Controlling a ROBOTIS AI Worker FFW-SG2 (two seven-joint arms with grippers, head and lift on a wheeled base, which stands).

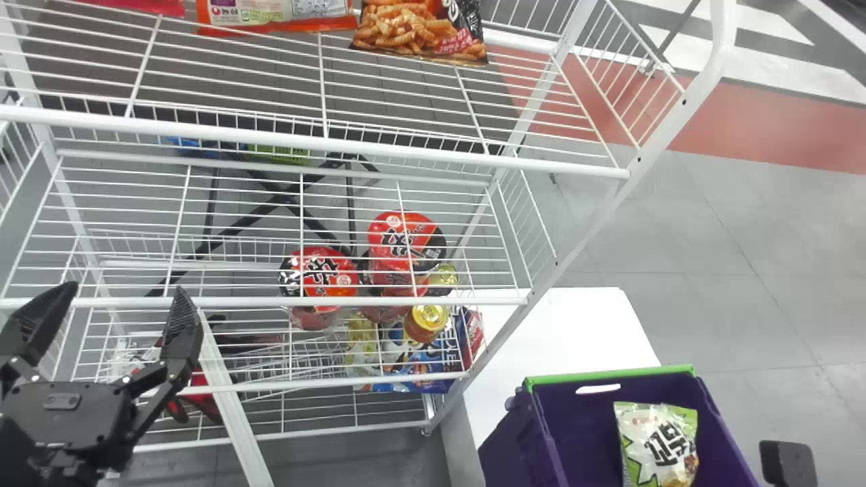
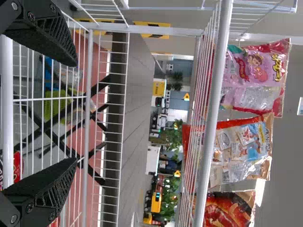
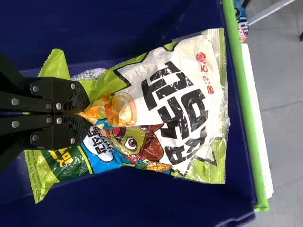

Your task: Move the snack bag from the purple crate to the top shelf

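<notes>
The right jaws [image 3: 87, 114] clamp the snack bag [image 3: 184, 109], boldly lettered in black, inside the purple crate [image 1: 514, 443]. The left jaws [image 1: 125, 289] stand apart before the wire rack [image 1: 531, 297]. Beyond the crate lie a white counter [image 1: 575, 331] and grey floor [image 1: 676, 230]; printed packets [image 1: 419, 30] line the upper shelf [image 1: 325, 141].

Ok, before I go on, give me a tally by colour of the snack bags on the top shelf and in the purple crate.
Pink bag, on the top shelf: 1
Orange-red and pale bag, on the top shelf: 1
Black and orange bag, on the top shelf: 1
Green and white bag, in the purple crate: 1
Total: 4
</notes>
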